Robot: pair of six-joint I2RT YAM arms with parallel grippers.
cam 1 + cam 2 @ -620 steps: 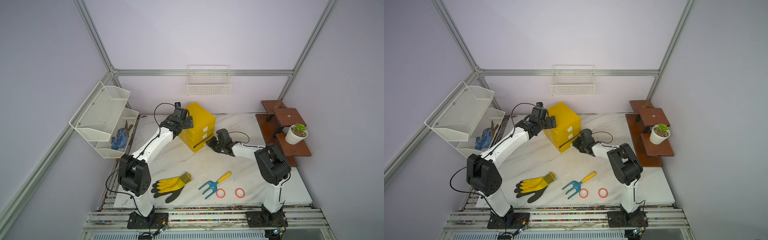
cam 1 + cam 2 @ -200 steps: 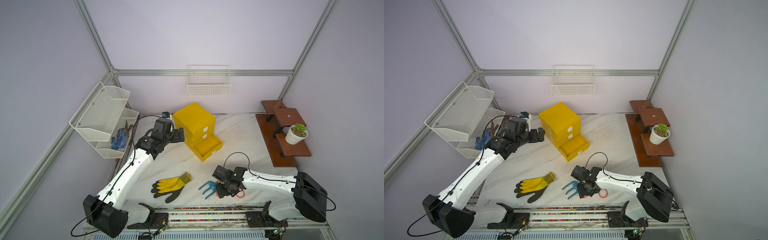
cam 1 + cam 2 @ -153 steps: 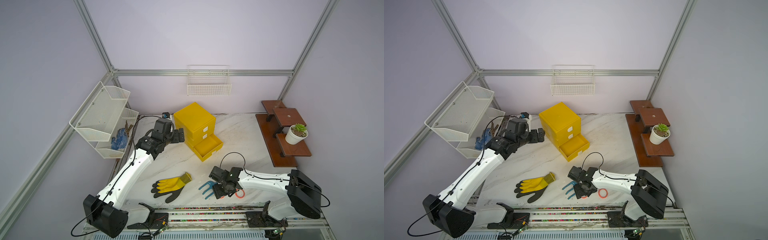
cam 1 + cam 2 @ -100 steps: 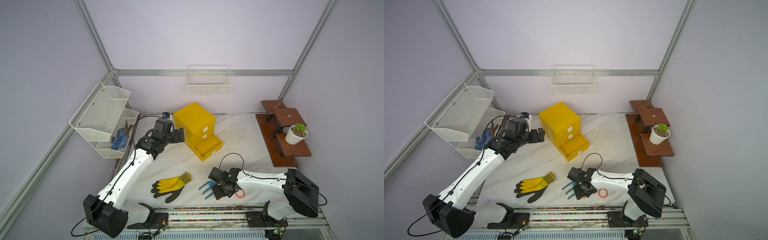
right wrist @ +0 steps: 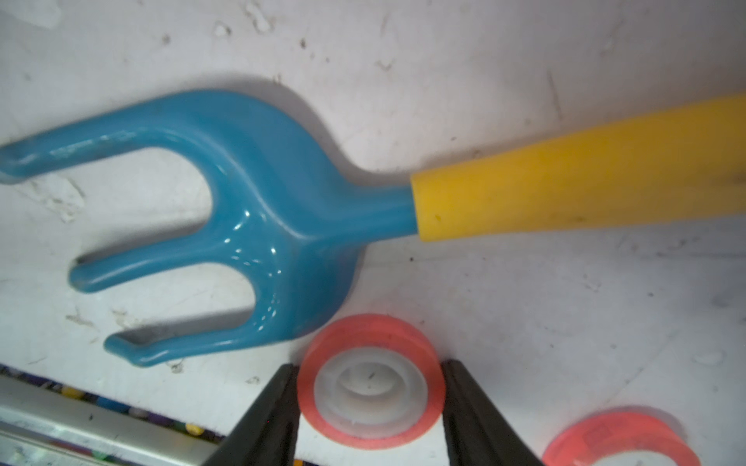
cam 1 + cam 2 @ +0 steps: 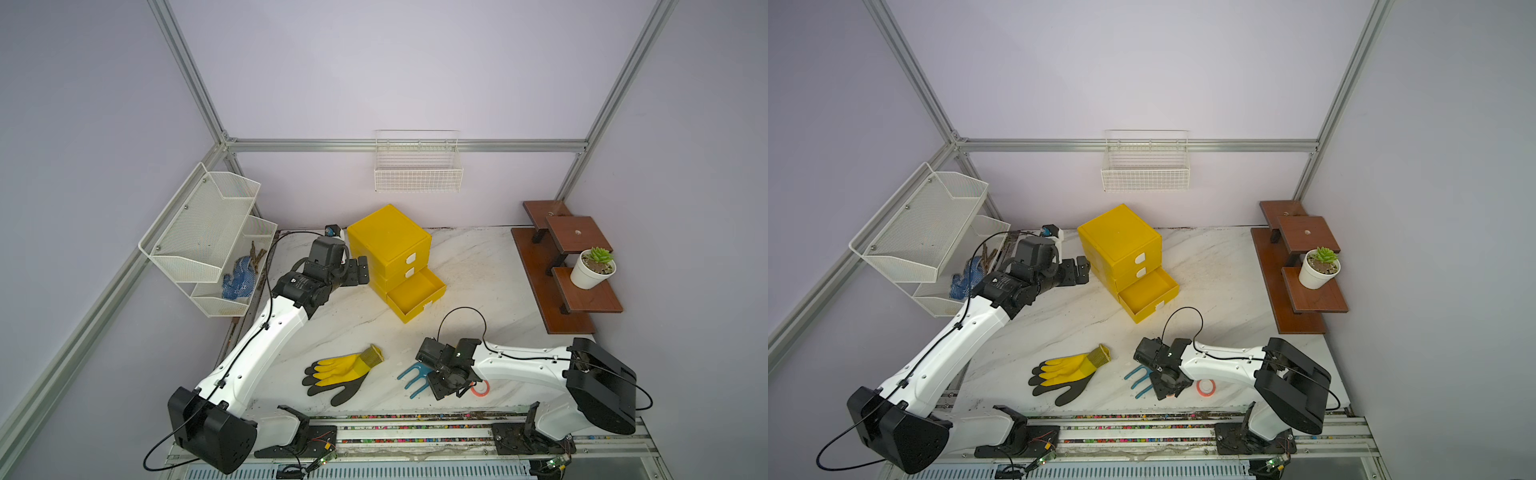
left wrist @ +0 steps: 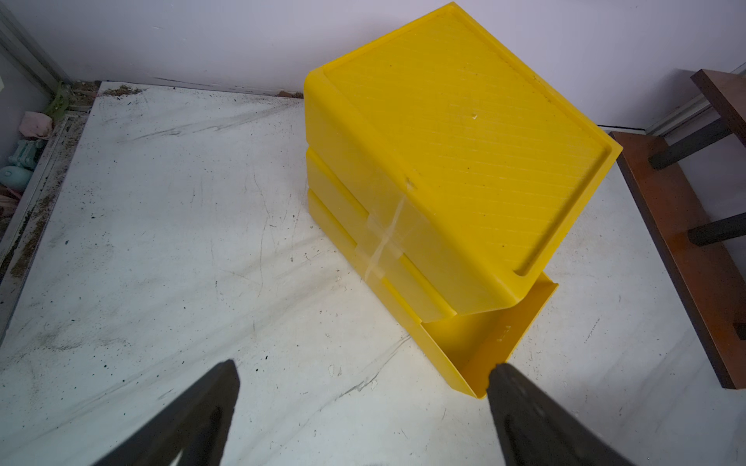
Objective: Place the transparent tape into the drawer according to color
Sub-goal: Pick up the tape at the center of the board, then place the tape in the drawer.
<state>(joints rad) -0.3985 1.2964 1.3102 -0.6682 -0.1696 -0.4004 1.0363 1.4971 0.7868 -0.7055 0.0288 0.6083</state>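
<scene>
Where the counter (image 6: 478, 270) runs along its front edge, a red-orange tape roll (image 5: 371, 383) lies flat with its white core facing up. The right gripper (image 5: 369, 365) pinches it, and in the right wrist view one black finger touches each side of the roll. In both top views the gripper's body hides nearly all of this roll. A second red-orange roll (image 6: 480, 388) lies near it on the counter, apart from the gripper.

A blue garden fork with a yellow handle (image 5: 258, 210) lies just behind the pinched roll. Its head comes very close to the roll, but I cannot tell whether they touch. Farther left along the front edge lies a yellow and black glove (image 6: 338, 374).

Well apart from the rolls, toward the back edge, stands the yellow cabinet (image 6: 386, 232). Its bottom drawer (image 6: 415, 293) is pulled out, while the two drawers above it sit flush. The left gripper (image 7: 363, 365) hangs above the counter just beside the cabinet's left side, its fingers spread wide.

A brown stepped shelf (image 6: 577, 299) with a potted plant (image 6: 592, 272) stands at the right edge.
</scene>
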